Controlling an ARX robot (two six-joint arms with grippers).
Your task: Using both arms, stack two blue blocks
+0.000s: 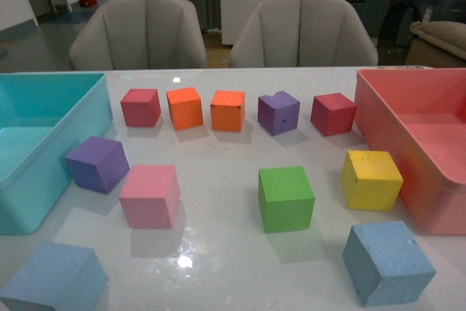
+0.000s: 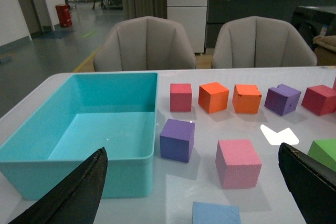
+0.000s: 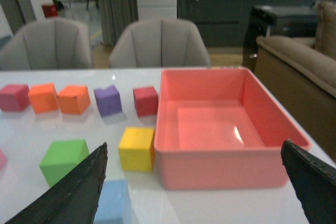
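Two pale blue blocks lie near the table's front edge in the front view, one at the left (image 1: 51, 278) and one at the right (image 1: 388, 261), far apart. Neither arm shows in that view. The left wrist view has my left gripper (image 2: 191, 150) open above the table, with the left blue block (image 2: 216, 213) just below the gap between its black fingers (image 2: 79, 192). In the right wrist view my right gripper (image 3: 193, 144) is open too, and the right blue block (image 3: 113, 200) sits beside one finger (image 3: 79, 187). Nothing is held.
A turquoise bin (image 1: 87, 129) stands at the left and a salmon-pink bin (image 1: 386, 121) at the right. Between them lie a purple cube (image 1: 97, 163), a pink cube (image 1: 150, 195), a green cube (image 1: 285, 198), a yellow cube (image 1: 371, 179) and a back row of red, orange and purple cubes (image 1: 227, 111).
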